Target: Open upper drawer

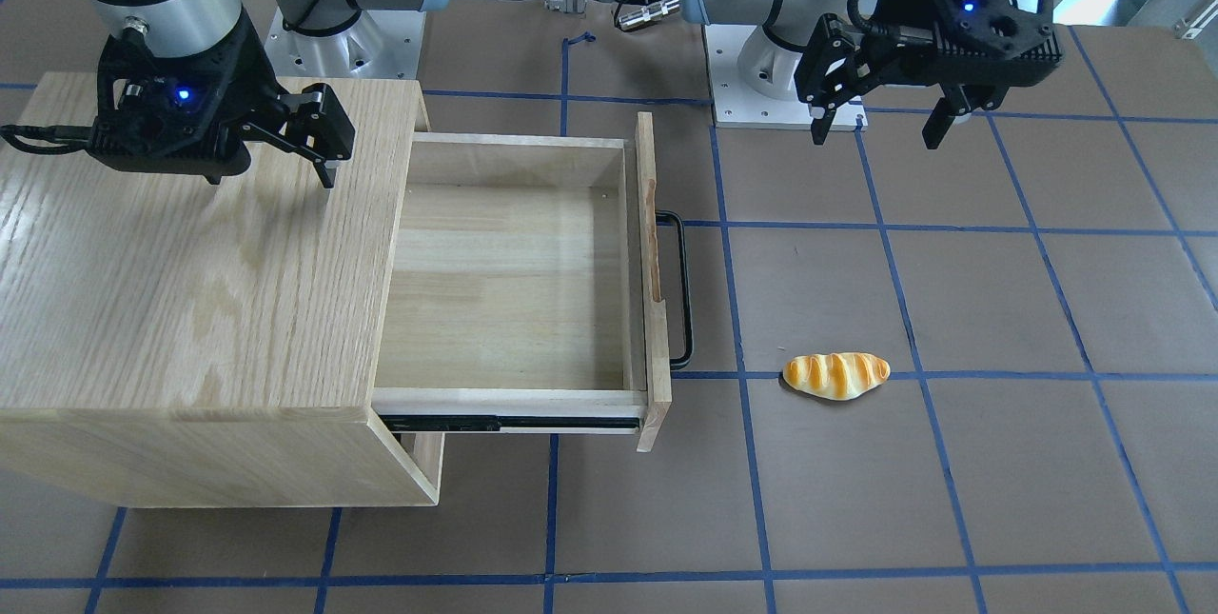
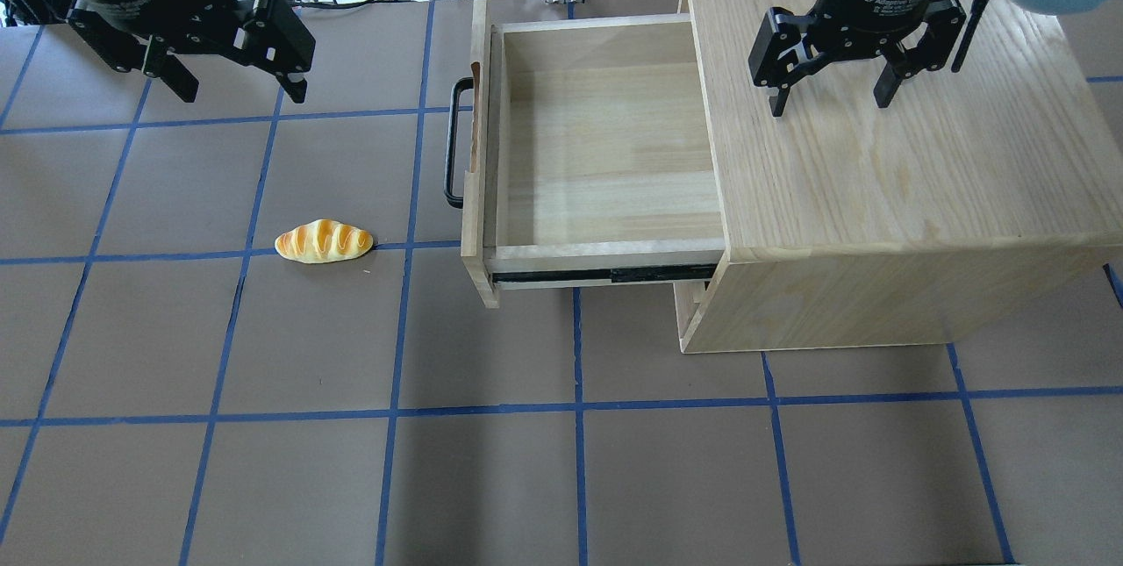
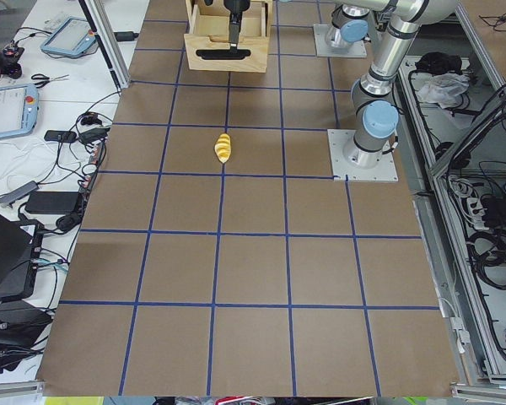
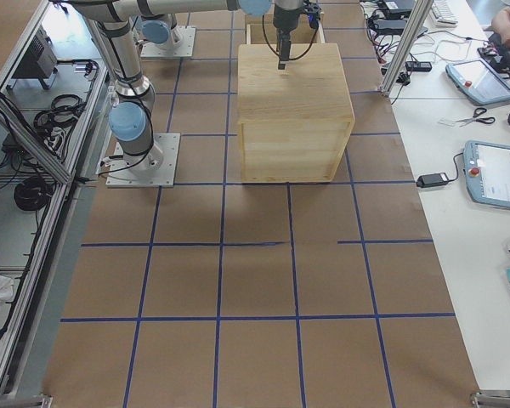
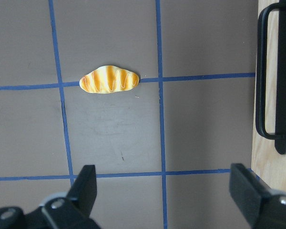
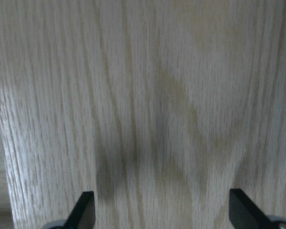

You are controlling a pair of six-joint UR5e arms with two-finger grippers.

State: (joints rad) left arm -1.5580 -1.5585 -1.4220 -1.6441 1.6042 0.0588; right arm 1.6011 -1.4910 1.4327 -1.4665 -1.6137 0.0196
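1. Plainly, the upper drawer (image 1: 514, 281) stands well out of the cabinet (image 1: 190, 252). It is a shallow pale-wood box with a smooth plank floor and thin walls, and nothing lies in it. Its flat front panel carries a long black metal bar handle (image 1: 686, 290).
2. The cabinet is grained oak, blocky and square-edged. A black metal runner (image 1: 504, 423) shows along the drawer's side, under its wall.
3. The table (image 1: 999, 462) is matte brown, ruled into squares by blue tape. A small glossy bread roll (image 1: 836, 375), golden with pale stripes and tapered ends, lies on a tape line, apart from the handle.
4. The left gripper (image 2: 244, 94) hangs over bare table, away from the drawer, with its jaws wide apart and empty. The right gripper (image 2: 830, 101) hangs above the cabinet top, its jaws also apart and holding nothing.
5. The left wrist view shows the handle's bent ends meeting the panel, and it sees the roll from straight above. The right wrist view shows nothing but oak grain and a soft shadow, with two black fingertips at its lower corners.
6. From the exterior right view the cabinet hides nearly all of the drawer. In the exterior left view the drawer front is small and near the top edge, too fine to read. Beneath the drawer, the cabinet's lower front is mostly hidden
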